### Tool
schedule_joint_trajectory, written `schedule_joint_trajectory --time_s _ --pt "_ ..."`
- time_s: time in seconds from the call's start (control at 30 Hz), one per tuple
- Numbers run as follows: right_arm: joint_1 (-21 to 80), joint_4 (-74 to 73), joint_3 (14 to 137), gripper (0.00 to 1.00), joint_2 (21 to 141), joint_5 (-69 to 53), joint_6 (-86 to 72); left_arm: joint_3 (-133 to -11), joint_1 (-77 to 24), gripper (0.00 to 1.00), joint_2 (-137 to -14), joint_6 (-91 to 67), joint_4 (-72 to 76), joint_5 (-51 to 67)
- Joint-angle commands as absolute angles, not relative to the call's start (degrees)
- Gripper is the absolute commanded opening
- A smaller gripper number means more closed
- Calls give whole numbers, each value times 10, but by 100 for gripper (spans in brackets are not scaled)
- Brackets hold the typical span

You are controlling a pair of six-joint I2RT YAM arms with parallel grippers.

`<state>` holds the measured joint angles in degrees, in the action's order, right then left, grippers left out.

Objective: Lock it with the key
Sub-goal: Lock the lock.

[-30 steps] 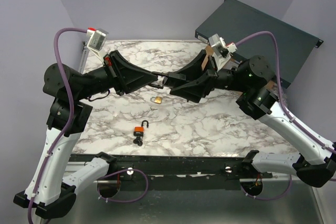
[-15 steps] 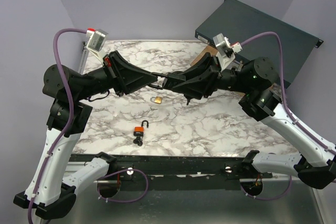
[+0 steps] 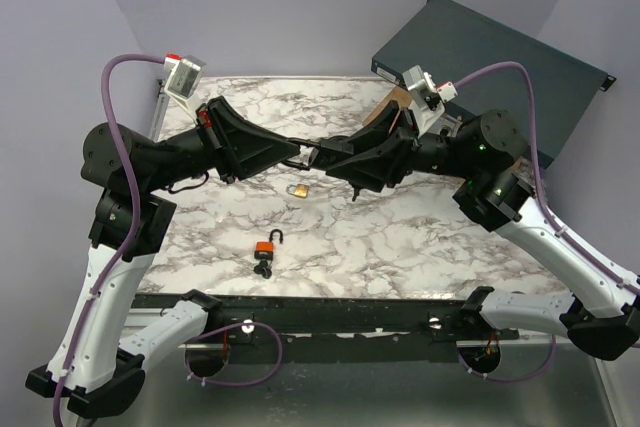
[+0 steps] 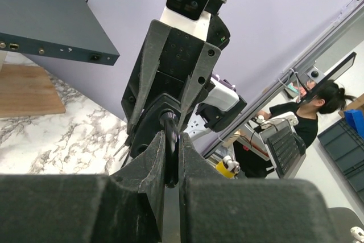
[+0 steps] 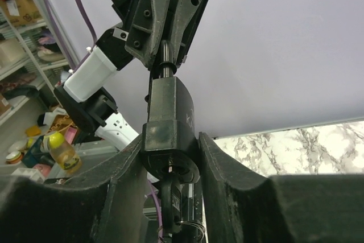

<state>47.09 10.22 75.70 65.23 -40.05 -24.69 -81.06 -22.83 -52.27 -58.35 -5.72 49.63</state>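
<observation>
Held up in mid-air over the marble table [image 3: 400, 237], between the two arms: the black padlock [image 5: 168, 118]; right gripper [image 5: 169, 155] closed narrow on its body, one finger pressed to each flank; left gripper [image 4: 169, 160] pinched nearly together on the shackle [image 4: 169, 132], straight across from the other. Under the body in the right wrist view: seemingly the key [image 5: 170, 197], seated in the keyway with its ring hanging loose; free of both grippers. Full seating of the shackle in the body: not to be told from any view; judged to be the closing step, with the turn of the key to follow.

To do it well: keep both wrists on one line, for a straight run of the shackle leg into its hole; push along that line only, without twist or sideways load; hold the right grip firm on the flat flanks, against any swivel of the body; go slowly and stop at the seat. For the key: free one gripper only with the lock safe in the other; take the bow squarely; turn without pulling. Stay well above the brass padlock [image 3: 297, 189] and the orange padlock [image 3: 266, 249] lying on the table beneath; neither touched, neither part of this step.
</observation>
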Motion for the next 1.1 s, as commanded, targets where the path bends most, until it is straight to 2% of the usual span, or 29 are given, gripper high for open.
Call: schedule_joint_trajectory --time_s 0.0,0.17,0.3,0.37,0.53,0.8,1.07 --pt "472 111 759 35 652 -386 -257 -812 -224 0 -513 -588 -14 494" --pt "472 102 761 12 651 -375 -269 -818 -224 0 -514 -537 -69 493" --pt "472 96 759 3 644 -380 -285 -832 -224 7 -512 -444 -173 467" --pt "472 93 758 2 640 -378 -292 -834 -224 12 -508 -410 -210 455" --pt "472 83 759 1 635 -380 -303 -844 -224 17 -505 -365 -263 435" --pt "472 63 758 1 633 -375 -300 -870 -224 17 -511 -323 -312 420" --pt "472 55 769 1 640 -381 -305 -864 -225 12 -519 -316 -318 428"
